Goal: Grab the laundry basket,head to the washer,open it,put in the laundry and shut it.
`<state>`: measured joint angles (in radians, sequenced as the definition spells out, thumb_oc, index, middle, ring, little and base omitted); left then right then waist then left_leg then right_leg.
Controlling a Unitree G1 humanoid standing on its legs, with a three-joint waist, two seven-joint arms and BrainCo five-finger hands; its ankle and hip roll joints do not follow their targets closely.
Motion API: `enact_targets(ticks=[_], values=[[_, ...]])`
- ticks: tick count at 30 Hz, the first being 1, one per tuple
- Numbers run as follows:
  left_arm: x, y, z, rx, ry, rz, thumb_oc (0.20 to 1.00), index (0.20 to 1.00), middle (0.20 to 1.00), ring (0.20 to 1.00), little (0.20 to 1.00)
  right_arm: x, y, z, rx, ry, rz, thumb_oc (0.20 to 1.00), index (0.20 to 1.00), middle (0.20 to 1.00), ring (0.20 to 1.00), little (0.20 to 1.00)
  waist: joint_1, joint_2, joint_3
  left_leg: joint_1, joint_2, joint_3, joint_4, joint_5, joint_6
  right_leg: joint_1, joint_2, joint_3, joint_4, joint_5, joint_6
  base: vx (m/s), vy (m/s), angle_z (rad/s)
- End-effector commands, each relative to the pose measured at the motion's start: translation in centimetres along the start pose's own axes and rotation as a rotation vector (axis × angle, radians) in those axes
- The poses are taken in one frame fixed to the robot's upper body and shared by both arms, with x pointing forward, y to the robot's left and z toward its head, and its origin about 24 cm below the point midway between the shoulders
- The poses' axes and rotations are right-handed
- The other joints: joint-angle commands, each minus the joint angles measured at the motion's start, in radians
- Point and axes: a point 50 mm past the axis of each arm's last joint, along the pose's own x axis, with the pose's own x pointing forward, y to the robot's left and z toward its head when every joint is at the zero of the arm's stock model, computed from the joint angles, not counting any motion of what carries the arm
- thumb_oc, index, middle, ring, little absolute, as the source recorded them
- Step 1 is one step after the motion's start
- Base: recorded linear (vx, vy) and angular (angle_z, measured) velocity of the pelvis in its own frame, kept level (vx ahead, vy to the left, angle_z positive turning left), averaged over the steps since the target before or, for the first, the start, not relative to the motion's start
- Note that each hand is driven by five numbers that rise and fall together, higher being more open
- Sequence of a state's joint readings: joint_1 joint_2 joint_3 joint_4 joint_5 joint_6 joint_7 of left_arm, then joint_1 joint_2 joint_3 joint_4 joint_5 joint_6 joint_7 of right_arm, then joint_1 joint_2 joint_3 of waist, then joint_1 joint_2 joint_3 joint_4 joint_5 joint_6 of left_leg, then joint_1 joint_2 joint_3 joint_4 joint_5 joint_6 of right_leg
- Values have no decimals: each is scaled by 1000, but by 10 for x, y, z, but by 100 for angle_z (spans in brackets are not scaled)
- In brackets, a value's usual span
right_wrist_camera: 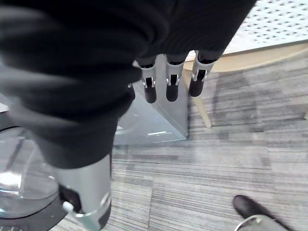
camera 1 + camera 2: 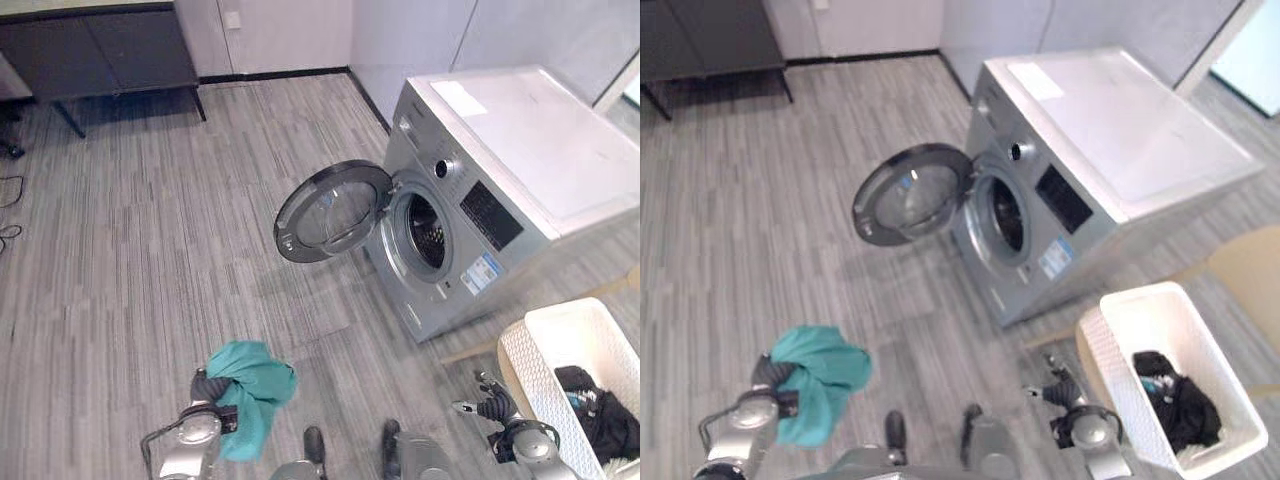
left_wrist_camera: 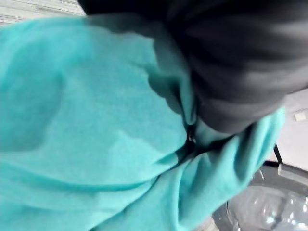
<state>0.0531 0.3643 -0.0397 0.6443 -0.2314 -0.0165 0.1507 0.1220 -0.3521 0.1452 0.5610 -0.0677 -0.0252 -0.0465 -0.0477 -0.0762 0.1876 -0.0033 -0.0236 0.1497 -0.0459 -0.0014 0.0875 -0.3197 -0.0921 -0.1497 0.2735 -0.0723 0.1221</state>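
Left robot hand point(image 2: 207, 392) clutching teal cloth point(image 2: 255, 390), washer point(image 2: 480, 200) label unreadable

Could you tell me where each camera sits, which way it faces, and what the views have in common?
Left eye: on the head, looking down at the washer, its open door and the laundry basket; both arms show.
Right eye: beside it, same scene.
Left wrist: along the left hand, shut on the teal garment.
Right wrist: along the open right hand toward the washer's base.
Shared: the door glass shows in all four.
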Motion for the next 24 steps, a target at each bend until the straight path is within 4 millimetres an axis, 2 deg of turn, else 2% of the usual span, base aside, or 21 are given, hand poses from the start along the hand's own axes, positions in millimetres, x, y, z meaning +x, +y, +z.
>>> enact_targets(ticks=[1, 4, 7, 8, 9, 10, 11, 12, 13, 15, 17, 19, 20, 21, 23, 24], values=[[-1, -2, 19, 23, -108, -40, 200, 200, 200, 200, 200, 5, -11, 12, 18, -47, -37, 1000, 1000, 1000, 1000, 1000, -37, 20, 34, 117, -16, -19, 20, -76, -99, 67, 19, -32, -143, 193, 11, 370, 30, 92], [-2, -7, 16, 40, -100, -62, 200, 200, 200, 200, 200, 2, -10, 4, 5, -22, -25, 1000, 1000, 1000, 1000, 1000, -67, 11, 34, 196, -43, -88, 33, -118, -96, 11, 35, -76, -201, 250, 17, 474, 21, 74], [-3, -10, 13, 46, -91, -77, 200, 200, 200, 200, 200, 1, -10, 1, -12, -12, -13, 1000, 1000, 1000, 1000, 1000, -77, 14, 27, 229, -48, -118, 39, -132, -97, 14, 43, -115, -210, 261, 13, 264, -17, 55], [-4, -16, 8, 56, -70, -105, 200, 200, 200, 200, 200, -1, -7, -5, -7, 9, -4, 1000, 1000, 1000, 1000, 1000, -86, 15, 5, 252, -46, -120, 64, -137, -110, 39, 50, -124, -216, 255, -3, 275, -28, 43], [-5, -21, 7, 70, -70, -122, 200, 200, 200, 200, 200, -1, -7, -5, -13, 11, 4, 1000, 1000, 1000, 1000, 1000, -95, 28, -7, 254, -35, -120, 97, -109, -131, 52, 63, -109, -214, 250, -15, 453, -92, 44], [-6, -27, 7, 81, -80, -153, 200, 200, 200, 200, 200, -1, -8, -9, -16, 24, 2, 1000, 1000, 1000, 1000, 1000, -113, 44, -21, 234, -5, -126, 180, -44, -181, 78, 93, -55, -206, 238, -34, 373, -83, 47], [-7, -29, 7, 72, -78, -164, 200, 200, 200, 200, 200, -2, -9, -10, -10, 28, -3, 1000, 1000, 1000, 1000, 1000, -110, 43, -24, 211, 9, -122, 242, -17, -198, 100, 86, -61, -213, 231, -38, 265, -89, 60], [-7, -29, 6, 72, -78, -164, 200, 200, 200, 200, 200, -2, -9, -10, -10, 28, -3, 1000, 1000, 1000, 1000, 1000, -111, 43, -24, 208, 10, -123, 249, -20, -199, 100, 87, -62, -214, 231, -39, 167, -41, 53], [-7, -33, 9, 83, -90, -180, 200, 200, 200, 200, 200, -1, -11, -10, -1, 29, -13, 1000, 1000, 1000, 1000, 1000, -110, 36, -22, 177, 17, -120, 331, 16, -206, 123, 82, -49, -217, 223, -50, 134, -44, 28], [-7, -38, 11, 91, -91, -200, 200, 200, 200, 200, 200, 0, -12, -10, 6, 31, -18, 1000, 1000, 1000, 1000, 1000, -98, 20, -15, 113, 32, -95, 411, 16, -196, 166, 82, -21, -225, 197, -67, 190, -52, -24], [-5, -45, 14, 104, -98, -219, 200, 200, 200, 200, 200, 1, -13, -11, -2, 44, -25, 1000, 1000, 1000, 1000, 1000, -81, 3, -10, 27, 52, -51, 368, -24, -164, 210, 64, 15, -238, 171, -60, 208, 25, -53], [-5, -48, 18, 120, -114, -229, 200, 200, 200, 200, 200, 2, -14, -12, 1, 48, -32, 1000, 1000, 1000, 1000, 1000, -65, -11, -9, -29, 55, -49, 297, -59, -148, 239, 50, 54, -247, 153, -46, 243, 112, -62], [-5, -50, 19, 129, -123, -235, 200, 200, 200, 200, 200, 1, -14, -13, -4, 53, -32, 1000, 1000, 1000, 1000, 1000, -58, -12, -8, -55, 64, -57, 248, -46, -152, 250, 48, 76, -246, 141, -42, 294, 182, -47], [-6, -52, 21, 137, -133, -242, 200, 200, 200, 200, 200, 1, -12, -17, -15, 69, -27, 1000, 1000, 1000, 1000, 1000, -46, -8, -5, -97, 74, -91, 206, 2, -162, 263, 53, 104, -242, 132, -40, 402, 237, -92], [-6, -54, 22, 159, -144, -244, 200, 200, 200, 200, 200, 1, -10, -21, -34, 86, -23, 1000, 1000, 1000, 1000, 1000, -11, 3, 3, -137, 85, -212, 130, 89, -183, 292, 74, 193, -234, 105, -41, 353, 205, -127], [-6, -54, 22, 160, -143, -244, 200, 200, 200, 200, 200, 1, -10, -21, -34, 87, -23, 1000, 1000, 1000, 1000, 1000, -8, 2, 4, -130, 86, -210, 125, 88, -184, 295, 74, 196, -232, 101, -42, 216, 132, -106]])
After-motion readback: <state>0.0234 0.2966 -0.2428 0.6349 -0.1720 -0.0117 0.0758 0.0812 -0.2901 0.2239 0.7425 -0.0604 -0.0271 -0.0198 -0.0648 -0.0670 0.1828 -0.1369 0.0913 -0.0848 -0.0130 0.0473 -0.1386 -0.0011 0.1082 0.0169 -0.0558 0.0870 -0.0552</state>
